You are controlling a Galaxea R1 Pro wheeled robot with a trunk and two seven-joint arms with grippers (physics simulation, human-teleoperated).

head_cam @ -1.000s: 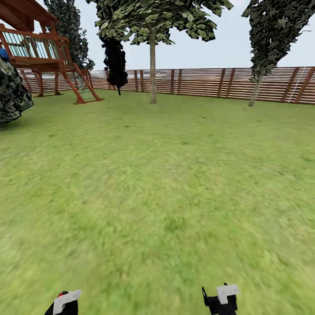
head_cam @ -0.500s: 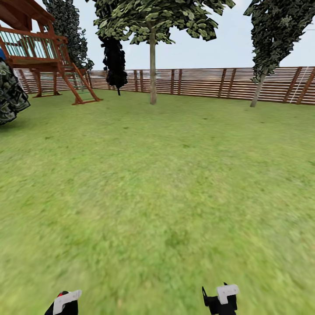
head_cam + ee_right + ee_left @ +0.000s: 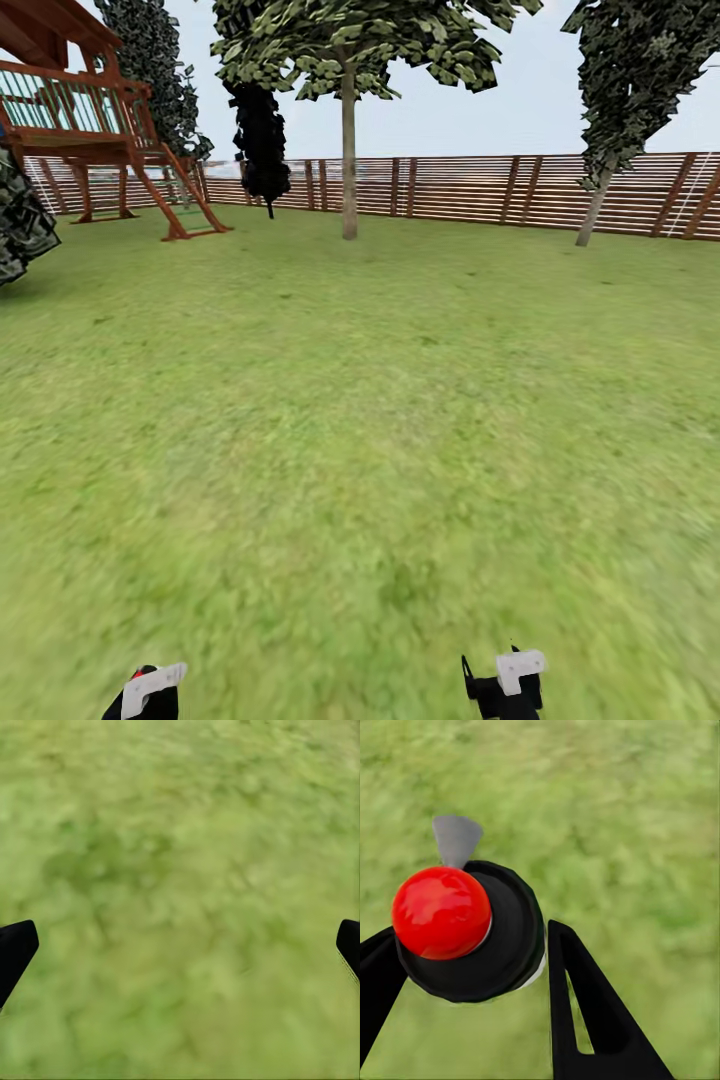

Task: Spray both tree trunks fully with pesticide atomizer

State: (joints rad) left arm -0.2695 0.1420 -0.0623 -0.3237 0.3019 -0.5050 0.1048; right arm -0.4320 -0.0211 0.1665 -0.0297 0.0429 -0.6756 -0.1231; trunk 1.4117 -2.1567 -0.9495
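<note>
Lawn [image 3: 360, 420] stretches ahead; left jaws pinch the atomizer [image 3: 465, 930], right jaws spread; tree trunk [image 3: 348, 170] far ahead.

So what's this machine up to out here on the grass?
The robot's left gripper is shut on a black sprayer with a red cap, the pesticide atomizer. Its right gripper is open over bare lawn. A bare-trunked tree stands well ahead by the wooden fence, so no spraying yet.

Open lawn [image 3: 380, 400] ahead, unobstructed to tree trunk [image 3: 349, 170]; playset [image 3: 100, 120] far left, fence [image 3: 480, 188] behind.
</note>
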